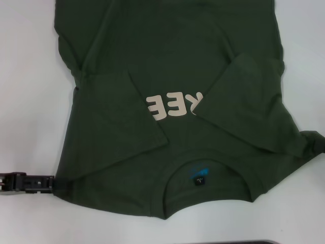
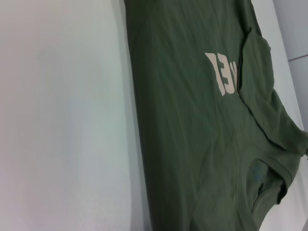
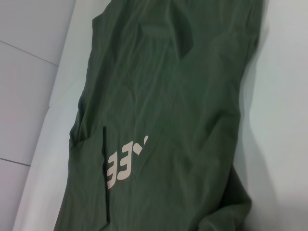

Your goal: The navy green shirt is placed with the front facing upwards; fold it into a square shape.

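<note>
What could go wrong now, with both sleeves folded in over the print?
1. The left gripper sits at the shirt's near left corner, the right gripper at its right edge; uneven pulling could skew the fold.
2. The folded-in sleeves lie loose over the print and may flip open when lifted.
3. The creases near the left side may get pressed in.

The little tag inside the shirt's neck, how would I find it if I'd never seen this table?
On the white table lies one big dark green shirt with both sleeves folded in over pale letters. Follow it to the round collar at the edge nearest the robot. Just inside sits the neck label, small and black under a blue mark, the only non-green patch there.
</note>
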`<action>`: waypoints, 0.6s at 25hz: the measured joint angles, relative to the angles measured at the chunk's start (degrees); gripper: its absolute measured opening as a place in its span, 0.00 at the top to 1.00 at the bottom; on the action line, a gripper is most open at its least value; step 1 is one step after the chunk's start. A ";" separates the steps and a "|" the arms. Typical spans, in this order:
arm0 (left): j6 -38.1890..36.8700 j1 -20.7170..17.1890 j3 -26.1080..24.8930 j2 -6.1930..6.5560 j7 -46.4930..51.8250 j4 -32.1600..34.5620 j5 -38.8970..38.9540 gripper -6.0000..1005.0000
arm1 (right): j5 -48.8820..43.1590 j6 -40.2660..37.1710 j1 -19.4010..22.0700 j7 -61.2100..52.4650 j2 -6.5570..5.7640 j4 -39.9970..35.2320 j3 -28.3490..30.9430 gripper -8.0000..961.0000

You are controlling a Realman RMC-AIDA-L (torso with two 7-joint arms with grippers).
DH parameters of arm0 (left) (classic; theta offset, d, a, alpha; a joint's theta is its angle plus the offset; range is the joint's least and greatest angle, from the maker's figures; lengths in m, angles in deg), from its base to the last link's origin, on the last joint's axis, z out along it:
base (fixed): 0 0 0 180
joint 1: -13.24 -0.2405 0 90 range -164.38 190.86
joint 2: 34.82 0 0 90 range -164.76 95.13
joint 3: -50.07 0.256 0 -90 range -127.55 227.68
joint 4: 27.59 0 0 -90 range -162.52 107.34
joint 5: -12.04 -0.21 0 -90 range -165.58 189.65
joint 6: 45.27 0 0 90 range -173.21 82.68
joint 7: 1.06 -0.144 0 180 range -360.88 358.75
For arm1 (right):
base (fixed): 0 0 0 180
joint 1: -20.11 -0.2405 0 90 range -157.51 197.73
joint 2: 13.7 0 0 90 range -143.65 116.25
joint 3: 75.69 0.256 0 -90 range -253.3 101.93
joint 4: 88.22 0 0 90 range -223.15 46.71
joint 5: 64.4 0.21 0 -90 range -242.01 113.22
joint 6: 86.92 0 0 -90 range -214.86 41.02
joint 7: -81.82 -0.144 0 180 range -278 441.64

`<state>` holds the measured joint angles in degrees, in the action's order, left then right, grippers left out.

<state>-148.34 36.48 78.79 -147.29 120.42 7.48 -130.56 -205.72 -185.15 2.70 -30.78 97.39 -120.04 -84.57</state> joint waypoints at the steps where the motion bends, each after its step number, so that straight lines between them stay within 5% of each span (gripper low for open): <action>1: 0.08 0.13 0.10 -0.08 -0.07 -0.17 -0.02 0.15 | 0.00 -0.02 0.00 0.00 0.00 0.00 0.00 0.91; 15: 1.17 1.92 1.26 -0.70 -0.17 -1.25 -0.04 0.16 | 0.00 0.03 -0.05 -0.06 0.00 0.00 0.00 0.91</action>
<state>-147.17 38.40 80.05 -147.99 120.25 6.23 -130.61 -205.72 -185.12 2.65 -30.84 97.39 -120.04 -84.56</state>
